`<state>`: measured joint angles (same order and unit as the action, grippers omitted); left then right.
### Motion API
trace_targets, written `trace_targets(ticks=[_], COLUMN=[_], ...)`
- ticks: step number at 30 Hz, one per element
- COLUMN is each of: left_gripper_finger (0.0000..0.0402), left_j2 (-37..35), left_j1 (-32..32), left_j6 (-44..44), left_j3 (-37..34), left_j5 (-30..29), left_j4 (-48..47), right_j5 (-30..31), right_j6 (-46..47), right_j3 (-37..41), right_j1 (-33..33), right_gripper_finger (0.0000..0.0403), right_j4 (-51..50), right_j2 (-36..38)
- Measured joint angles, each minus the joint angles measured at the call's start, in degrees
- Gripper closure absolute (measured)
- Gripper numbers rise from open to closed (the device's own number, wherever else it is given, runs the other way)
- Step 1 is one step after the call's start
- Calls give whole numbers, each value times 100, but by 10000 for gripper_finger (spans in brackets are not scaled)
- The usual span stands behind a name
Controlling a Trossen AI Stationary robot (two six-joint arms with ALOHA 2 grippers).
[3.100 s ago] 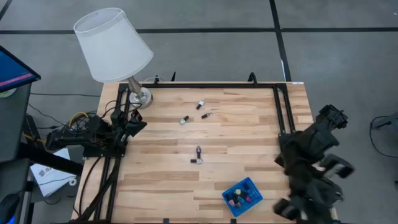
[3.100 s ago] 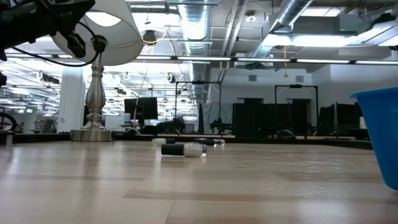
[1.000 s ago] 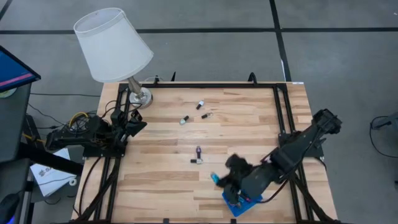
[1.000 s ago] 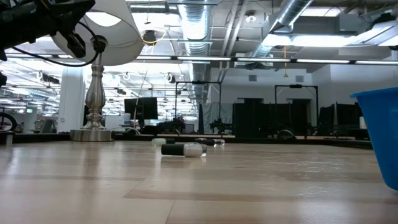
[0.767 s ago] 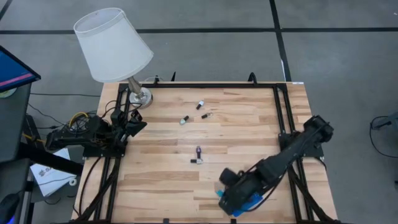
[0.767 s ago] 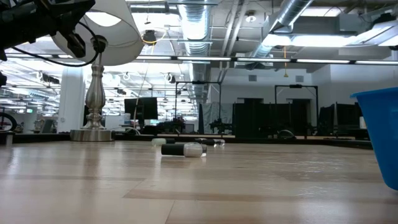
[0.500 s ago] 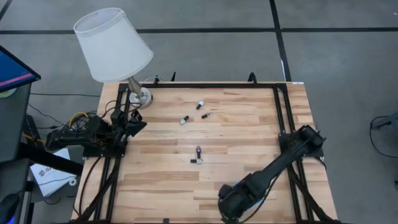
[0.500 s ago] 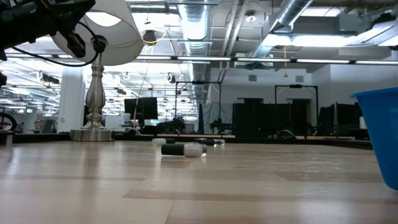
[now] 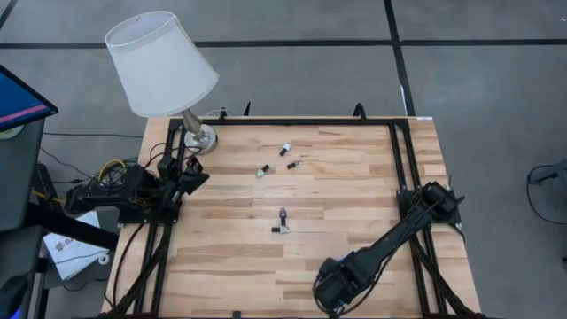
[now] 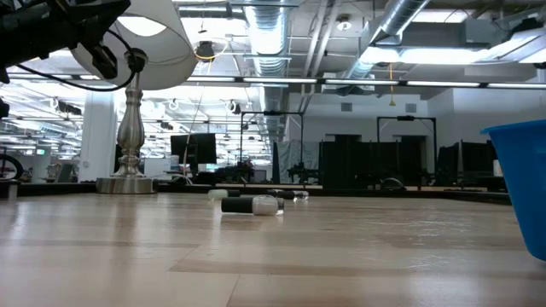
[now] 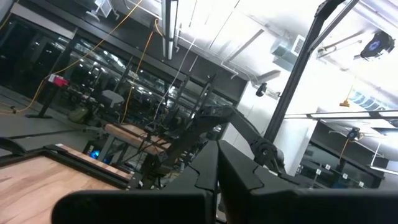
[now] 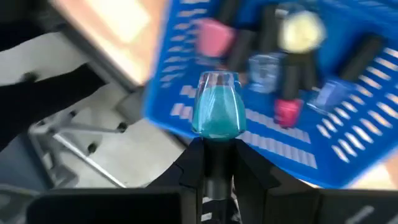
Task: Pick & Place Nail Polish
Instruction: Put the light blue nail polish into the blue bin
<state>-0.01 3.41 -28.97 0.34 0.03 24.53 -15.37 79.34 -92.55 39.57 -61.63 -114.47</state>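
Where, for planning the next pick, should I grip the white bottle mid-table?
From straight above, fingers across the white bottle at mid-length: it lies flat on its side, dark cap level with the body, and the purple bottle lies close beside it.

Wooden plank table (image 9: 337,186), black frame rails along its edges. Floor around it: grey tiles (image 9: 478,62) with dark seams. Table lamp (image 9: 159,62), white shade, silver base, at table's 11 o'clock corner. Screen edge (image 9: 18,102) showing blue and pink at 9 o'clock, off the table. Low view: open ceiling with silver ducts (image 10: 273,34) and strip lights (image 10: 409,55); dark monitors (image 10: 194,147) and black racks (image 10: 358,164) at far side of room.
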Motion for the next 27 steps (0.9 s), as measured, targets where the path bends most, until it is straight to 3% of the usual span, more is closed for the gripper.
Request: trace_targets(ticks=[17,27], left_gripper_finger=[401,401], left_j2=[0,0], left_j1=[-1,-1], left_j6=[0,1], left_j3=[2,1], left_j5=[0,0], left_j4=[-1,-2], right_j5=[546,678], right_j6=[274,365], right_j3=[157,199], right_j1=[-324,-124], right_gripper_finger=[355,355], right_j4=[-34,-73], right_j2=[-16,-16])
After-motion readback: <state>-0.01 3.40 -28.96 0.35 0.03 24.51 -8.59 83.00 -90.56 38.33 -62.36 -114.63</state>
